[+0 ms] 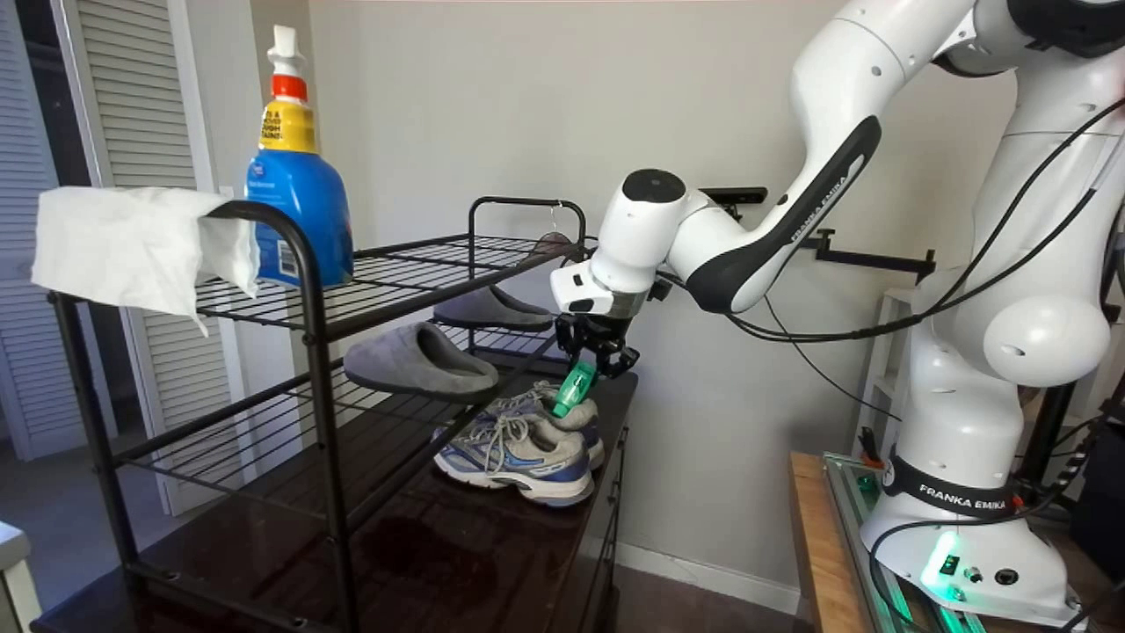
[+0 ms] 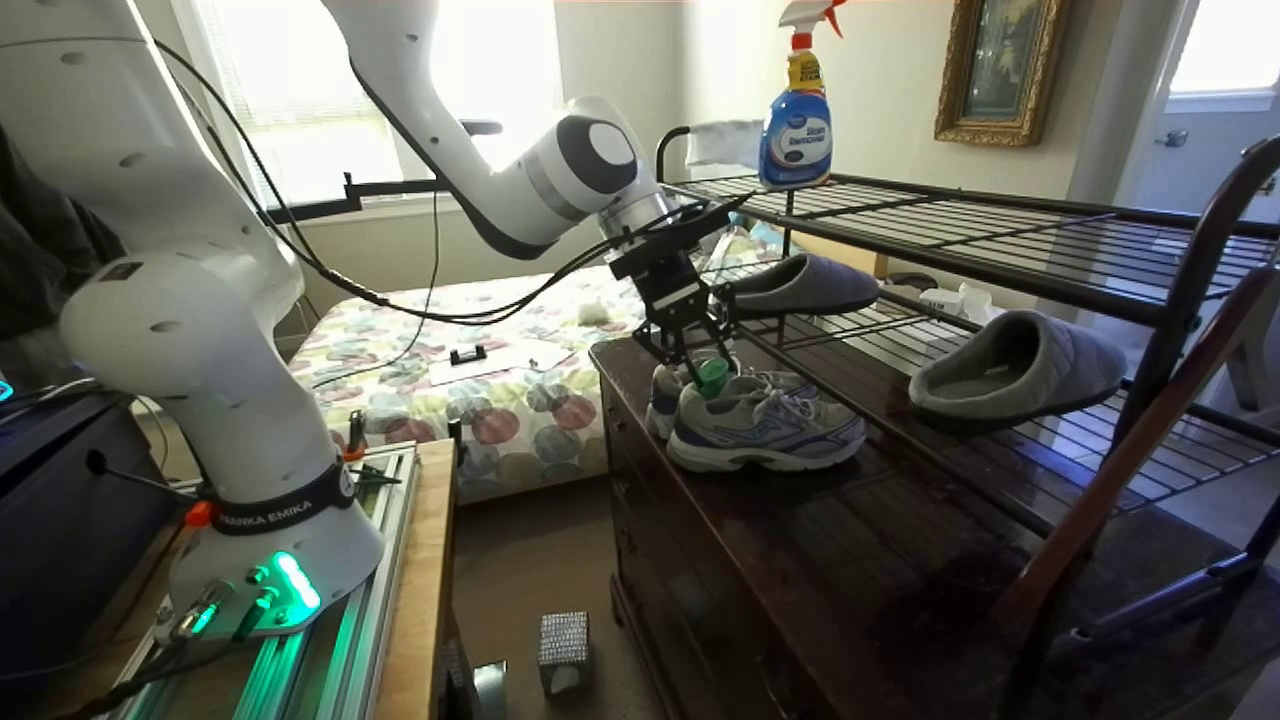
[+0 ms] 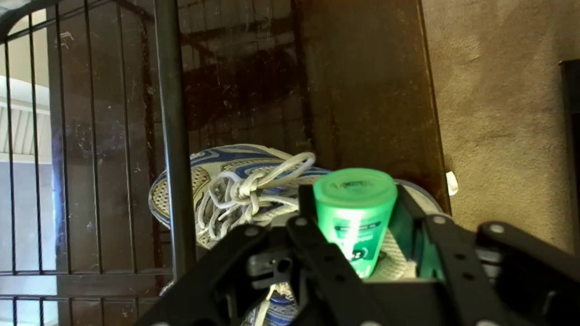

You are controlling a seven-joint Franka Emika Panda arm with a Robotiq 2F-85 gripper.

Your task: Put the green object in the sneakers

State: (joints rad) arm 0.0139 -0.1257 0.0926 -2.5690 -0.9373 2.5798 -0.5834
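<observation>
The green object (image 1: 574, 389), a bright green bottle with a flat wide end, is held tilted between my fingers in an exterior view. It also shows in an exterior view (image 2: 712, 378) and the wrist view (image 3: 355, 188). My gripper (image 1: 589, 362) is shut on it, with a finger against each side in the wrist view (image 3: 354, 203). The sneakers (image 1: 523, 457), white and grey with blue trim, stand side by side on the dark dresser. They show in an exterior view (image 2: 770, 430) and the wrist view (image 3: 244, 181). The bottle is at their heel openings; contact is hidden.
A black wire rack (image 1: 325, 422) stands on the dresser (image 2: 720, 540) beside the sneakers; its bar (image 3: 174, 136) runs close to my gripper. Grey slippers (image 1: 422, 360) (image 2: 1015, 370) rest on its lower shelf. A blue spray bottle (image 1: 299, 193) and white cloth (image 1: 141, 246) are on top.
</observation>
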